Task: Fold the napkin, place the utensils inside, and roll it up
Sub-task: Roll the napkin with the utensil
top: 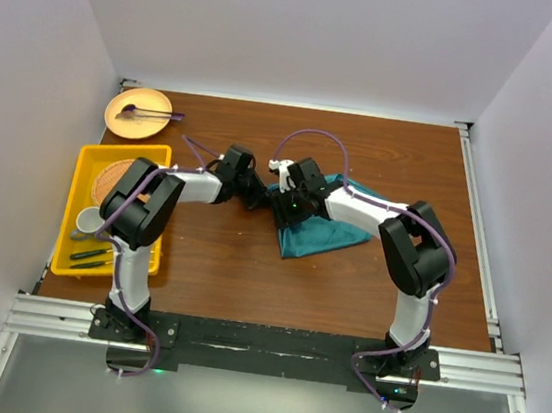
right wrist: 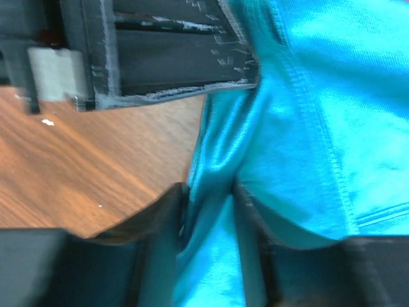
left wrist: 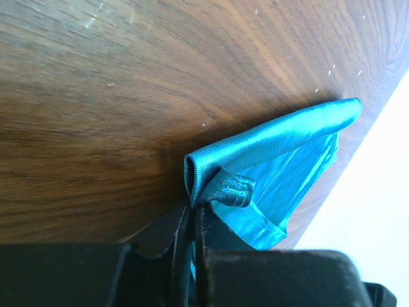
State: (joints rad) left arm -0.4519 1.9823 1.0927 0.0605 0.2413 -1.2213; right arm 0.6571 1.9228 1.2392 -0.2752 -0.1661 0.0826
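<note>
The teal napkin [top: 325, 233] lies bunched on the brown table, right of centre. My left gripper [top: 263, 197] reaches in from the left. In the left wrist view it [left wrist: 193, 216] is shut on a folded edge of the napkin [left wrist: 281, 144], lifted off the wood. My right gripper [top: 285, 206] meets it at the napkin's left corner. In the right wrist view it [right wrist: 208, 201] is open around a ridge of the cloth [right wrist: 307, 96]. No gold utensils can be made out in any view.
A yellow tray [top: 164, 158] at the left holds a woven coaster, a white cup [top: 88, 220] and two dark slender items [top: 89, 256]. A tan plate [top: 158, 104] at the back left holds a purple-ended stick. White walls stand on three sides.
</note>
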